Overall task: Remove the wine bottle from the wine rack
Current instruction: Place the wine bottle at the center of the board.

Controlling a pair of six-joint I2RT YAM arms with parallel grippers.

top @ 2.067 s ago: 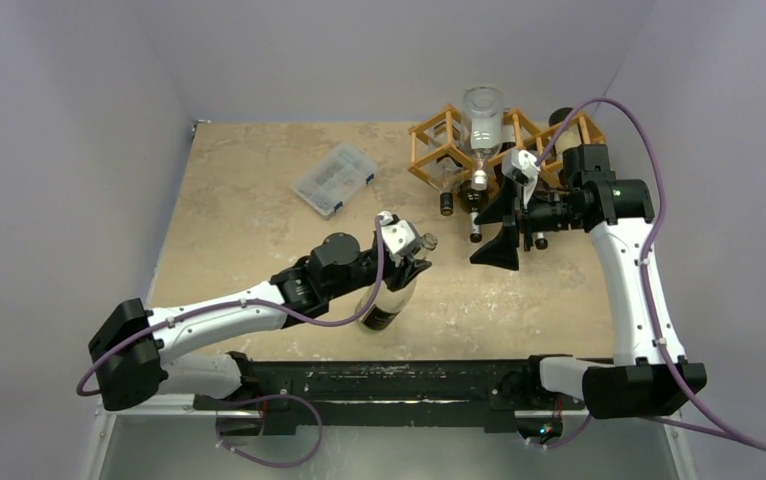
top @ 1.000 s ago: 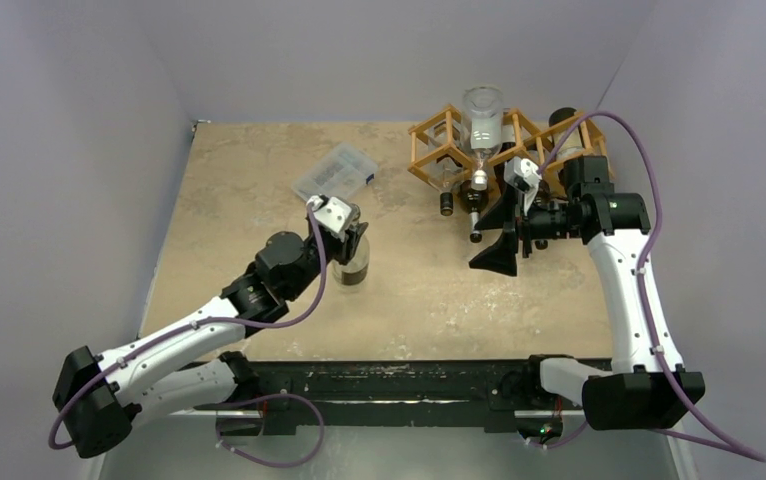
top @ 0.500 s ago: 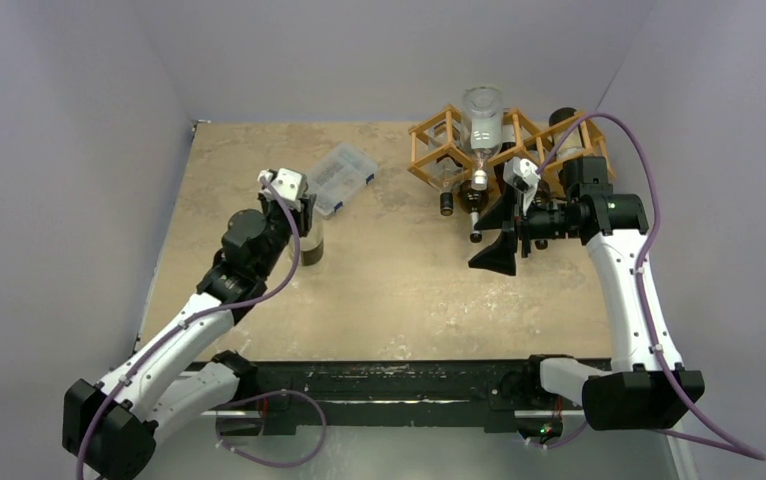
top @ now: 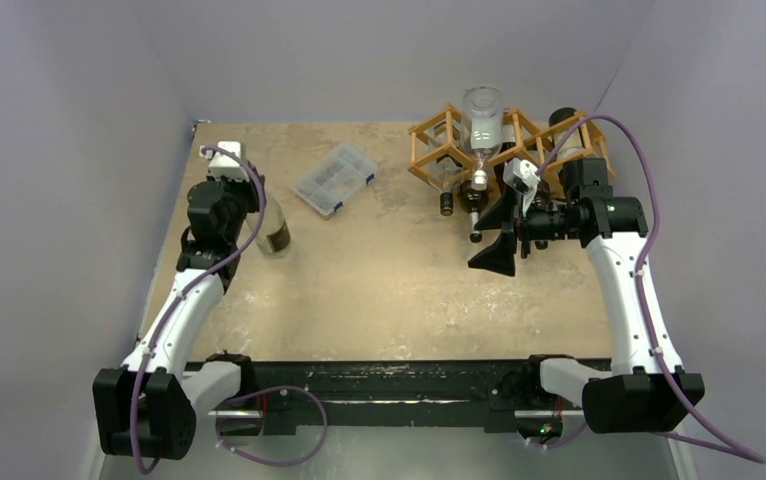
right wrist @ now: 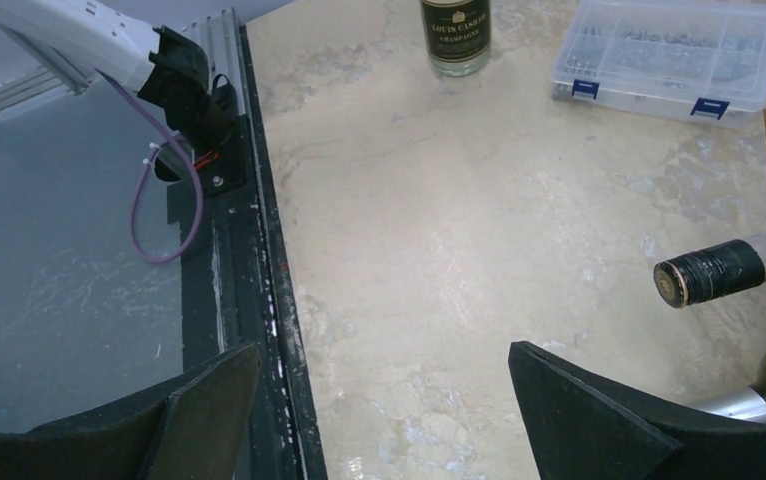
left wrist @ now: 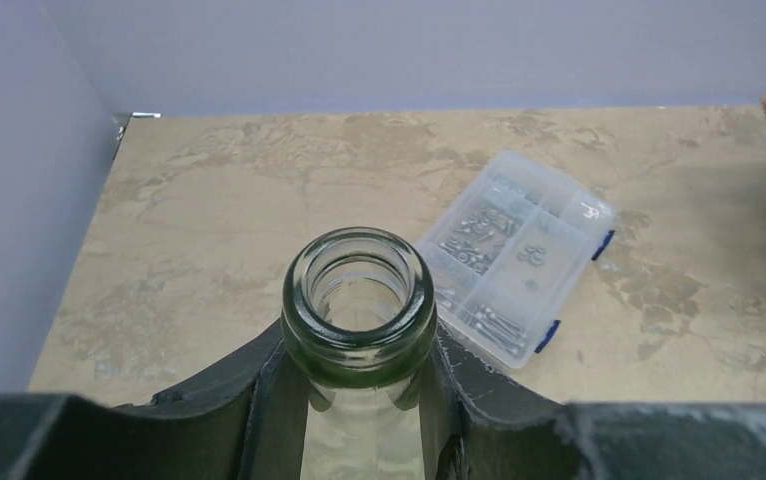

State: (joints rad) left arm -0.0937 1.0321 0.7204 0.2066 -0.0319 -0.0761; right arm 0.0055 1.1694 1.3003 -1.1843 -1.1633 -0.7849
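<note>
My left gripper (top: 246, 200) is shut on the neck of a green wine bottle (top: 275, 233), which is held roughly upright at the table's left side, its base at or just above the surface. In the left wrist view the fingers clamp below the bottle's open mouth (left wrist: 359, 300). Its label shows in the right wrist view (right wrist: 456, 30). The wooden wine rack (top: 429, 140) stands at the back right with several bottles in it, including a clear one (top: 482, 120). My right gripper (top: 497, 231) is open and empty in front of the rack.
A clear plastic compartment box (top: 334, 178) lies between the held bottle and the rack; it also shows in the left wrist view (left wrist: 519, 255). A black-capped bottle neck (right wrist: 709, 272) sticks out of the rack near my right gripper. The left wall is close to the left arm.
My left arm has carried the green bottle from the near middle of the table to the far left side. The right arm has barely moved and stays open.
</note>
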